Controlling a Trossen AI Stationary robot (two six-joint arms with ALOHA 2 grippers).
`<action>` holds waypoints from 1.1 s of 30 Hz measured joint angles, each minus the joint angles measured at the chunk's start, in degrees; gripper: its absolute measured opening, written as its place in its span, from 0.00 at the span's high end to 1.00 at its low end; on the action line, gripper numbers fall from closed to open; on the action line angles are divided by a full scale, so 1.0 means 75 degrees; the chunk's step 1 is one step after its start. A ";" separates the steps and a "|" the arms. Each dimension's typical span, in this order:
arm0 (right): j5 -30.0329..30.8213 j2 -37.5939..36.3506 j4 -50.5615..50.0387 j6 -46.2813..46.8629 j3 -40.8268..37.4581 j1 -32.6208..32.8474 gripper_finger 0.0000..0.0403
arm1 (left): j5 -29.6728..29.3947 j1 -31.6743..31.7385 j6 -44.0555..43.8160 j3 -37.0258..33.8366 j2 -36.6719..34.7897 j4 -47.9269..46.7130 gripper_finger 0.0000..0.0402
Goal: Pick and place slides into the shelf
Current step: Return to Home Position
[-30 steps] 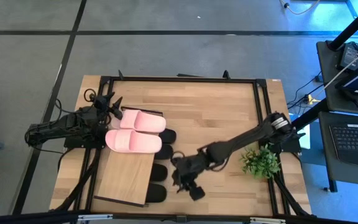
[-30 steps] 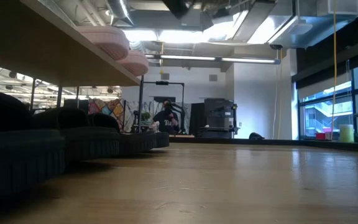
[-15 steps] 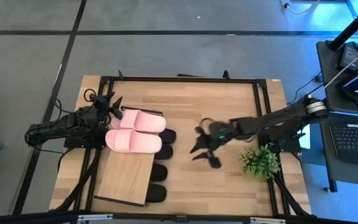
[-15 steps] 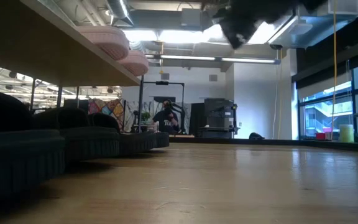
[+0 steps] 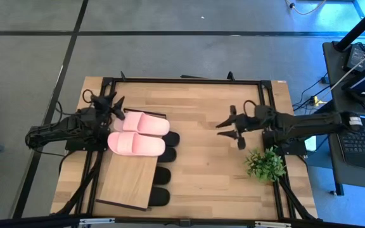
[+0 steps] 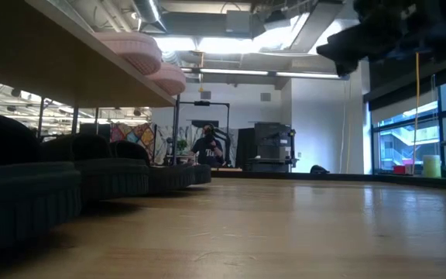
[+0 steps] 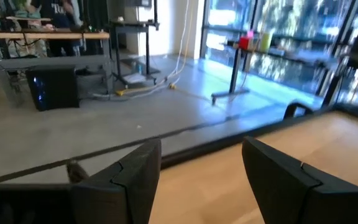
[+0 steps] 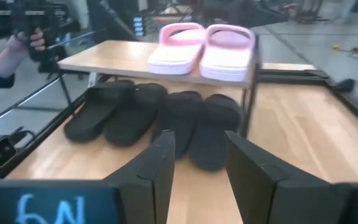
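Observation:
The shelf point(image 5: 128, 180) stands at the table's left, a light plank on a thin black frame. The two pale pink slides point(image 5: 146, 123) point(image 5: 136, 144) lie side by side on its top, soles down. Several black slides point(image 8: 179, 118) rest on the table under the plank, and their ends poke out in the high view point(image 5: 163, 173). My right gripper point(image 5: 231, 128) hovers open and empty over the table's middle, right of the shelf and facing it point(image 8: 197, 165). My left gripper point(image 5: 113, 105) waits open at the shelf's far left corner, beside the pink slides point(image 7: 201, 177).
A small green plant point(image 5: 265, 164) stands on the table near the right edge, just nearside of my right arm. Bare wood stretches between the shelf and the plant. A person's hand point(image 8: 17, 46) holds a dark device beyond the shelf.
My right gripper has drawn back from the black slides at the shelf's near end. It swung toward the table's far and right sides, rose, and turned toward the shelf. The slides and my left arm have stayed put.

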 joint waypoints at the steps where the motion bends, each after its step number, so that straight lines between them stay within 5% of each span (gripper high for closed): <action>1: -0.0010 -0.0222 0.0003 0.0050 -0.0149 -0.0114 0.66 | -0.0009 0.0000 0.0022 0.0006 0.0000 0.0174 0.46; 16: -0.1077 -0.2632 0.0165 0.0244 -0.1510 -0.1572 0.66 | -0.0789 0.0182 0.1154 0.0382 0.0000 0.1086 0.46; 25: -0.1553 -0.2881 0.0107 0.0239 -0.1530 -0.2363 0.66 | -0.0775 0.1811 0.2103 0.0140 0.0000 0.2675 0.46; 33: -0.2022 -0.3095 -0.0401 0.0260 -0.1533 -0.3197 0.66 | -0.0278 0.3476 0.1389 -0.0825 0.0000 0.3175 0.46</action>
